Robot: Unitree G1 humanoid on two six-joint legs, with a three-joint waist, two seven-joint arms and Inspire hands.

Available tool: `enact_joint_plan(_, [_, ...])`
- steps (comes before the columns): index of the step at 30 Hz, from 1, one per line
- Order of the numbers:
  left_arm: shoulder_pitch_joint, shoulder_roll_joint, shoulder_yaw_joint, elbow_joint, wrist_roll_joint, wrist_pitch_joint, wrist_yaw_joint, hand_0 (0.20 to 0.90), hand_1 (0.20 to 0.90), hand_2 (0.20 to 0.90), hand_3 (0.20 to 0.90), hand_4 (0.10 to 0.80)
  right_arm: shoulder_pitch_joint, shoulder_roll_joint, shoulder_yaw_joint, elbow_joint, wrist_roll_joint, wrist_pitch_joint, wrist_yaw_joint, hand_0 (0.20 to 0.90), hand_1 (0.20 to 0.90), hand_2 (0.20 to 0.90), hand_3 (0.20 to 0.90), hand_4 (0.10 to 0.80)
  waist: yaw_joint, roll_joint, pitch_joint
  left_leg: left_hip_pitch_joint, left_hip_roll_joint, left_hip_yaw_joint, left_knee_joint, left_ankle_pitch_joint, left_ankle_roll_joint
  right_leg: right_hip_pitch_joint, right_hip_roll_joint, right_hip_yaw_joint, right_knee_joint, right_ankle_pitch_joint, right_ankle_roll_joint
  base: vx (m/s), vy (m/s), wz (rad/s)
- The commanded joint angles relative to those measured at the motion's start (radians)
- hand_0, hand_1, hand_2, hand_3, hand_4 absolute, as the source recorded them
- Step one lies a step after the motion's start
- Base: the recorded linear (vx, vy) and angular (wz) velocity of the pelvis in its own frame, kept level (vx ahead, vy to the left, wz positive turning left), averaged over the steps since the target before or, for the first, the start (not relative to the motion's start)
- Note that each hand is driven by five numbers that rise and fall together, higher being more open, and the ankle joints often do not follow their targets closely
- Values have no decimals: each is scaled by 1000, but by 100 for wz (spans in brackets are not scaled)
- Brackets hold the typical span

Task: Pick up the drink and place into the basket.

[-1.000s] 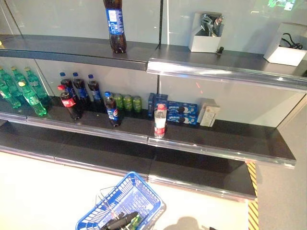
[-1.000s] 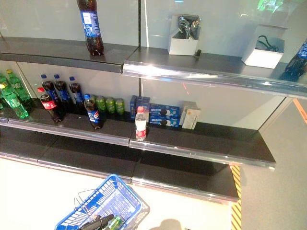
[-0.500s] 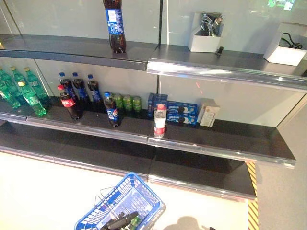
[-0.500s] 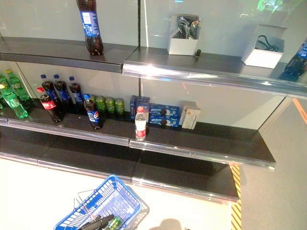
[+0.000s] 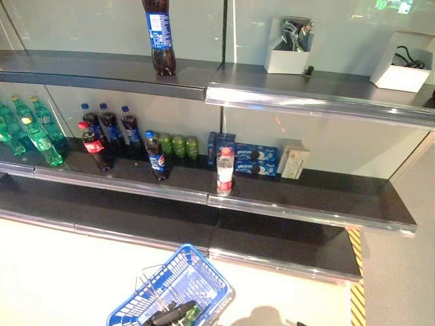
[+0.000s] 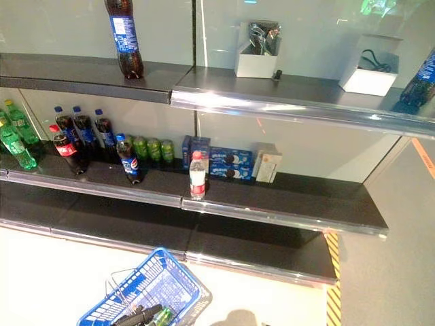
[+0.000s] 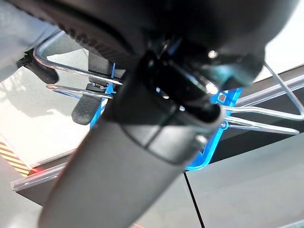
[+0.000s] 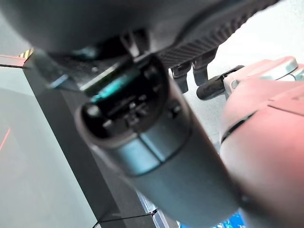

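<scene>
No bottle has moved in the past second: the red-capped clear plastic drink bottle (image 5: 225,170) stands on the dark middle shelf (image 5: 326,204), twelve o'clock of the blue plastic basket (image 5: 212,270). The left hand (image 5: 170,314) grips the basket's wire handles. The right hand is open. The pick looks yet to start.

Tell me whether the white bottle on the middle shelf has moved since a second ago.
No. The white bottle stands beside the blue boxes as before; only the camera shifted.

White box (image 5: 288,55) of cables on top shelf (image 5: 319,92); blue biscuit boxes (image 5: 257,159) on the middle shelf
</scene>
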Motion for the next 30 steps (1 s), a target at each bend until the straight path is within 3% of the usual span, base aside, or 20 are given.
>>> enact_joint_plan(1, [-76,0,28,-25,16,-72,-94,300,300,300,200,100,-85,-40,25,55,-15,-42,28,900,900,900,900,800,30,34,40,24,-65,1,5,-51,68,-2,61,-71,52,2,-54,5,-56,0])
enact_joint_plan(11, [-47,-21,31,-46,-8,-74,-91,300,300,300,200,100,-89,-51,27,51,-63,-26,7,900,900,900,900,800,76,36,58,26,-60,-15,5,-35,59,28,68,-129,32,0,-66,20,-7,8])
enact_joint_plan(15, [-54,-21,26,-44,41,-65,-117,300,300,300,200,100,-75,-48,11,55,-30,-38,-21,900,900,900,900,800,73,32,63,14,-47,108,5,-31,32,47,43,-241,21,2,-38,2,155,40])
enact_joint_plan(16, [-58,-19,33,-40,49,-65,-121,300,300,300,200,100,-74,-50,5,54,-29,-39,-27,900,900,900,900,800,75,29,71,2,-54,117,5,-17,43,35,34,-264,36,10,-42,9,233,86])
enact_joint_plan(22, [-68,-14,53,-30,24,-67,-126,300,300,300,200,100,-83,-62,4,48,-66,-41,3,900,900,900,900,800,114,17,70,-31,-101,36,5,-25,79,0,0,-275,151,-7,-26,31,194,65])
enact_joint_plan(25, [-89,-8,42,-34,10,-68,-112,300,300,300,200,100,-101,-54,14,14,-56,-18,-4,900,900,900,900,800,118,24,85,-39,-123,-10,5,-24,112,-117,-44,-212,418,31,-15,3,227,52])
enact_joint_plan(27, [-106,-3,25,-44,-12,-68,-105,300,300,300,200,100,-108,-52,28,-7,-46,-16,-4,900,900,900,900,800,109,36,107,-42,-136,-45,5,-20,136,-215,-53,-126,618,61,-18,-39,176,103])
enact_joint_plan(28, [-111,-2,12,-45,-9,-66,-105,300,300,300,200,100,-107,-51,29,-4,-29,-24,-6,900,900,900,900,800,99,45,121,-35,-146,-87,5,-19,149,-258,-26,-61,712,83,-26,-1,93,102])
enact_joint_plan(30, [-113,-2,1,-56,7,-60,-95,300,300,300,200,100,-104,-57,24,2,-14,-31,4,900,900,900,900,800,83,55,131,-23,-152,-140,5,-20,156,-304,14,7,751,95,-39,31,15,94])
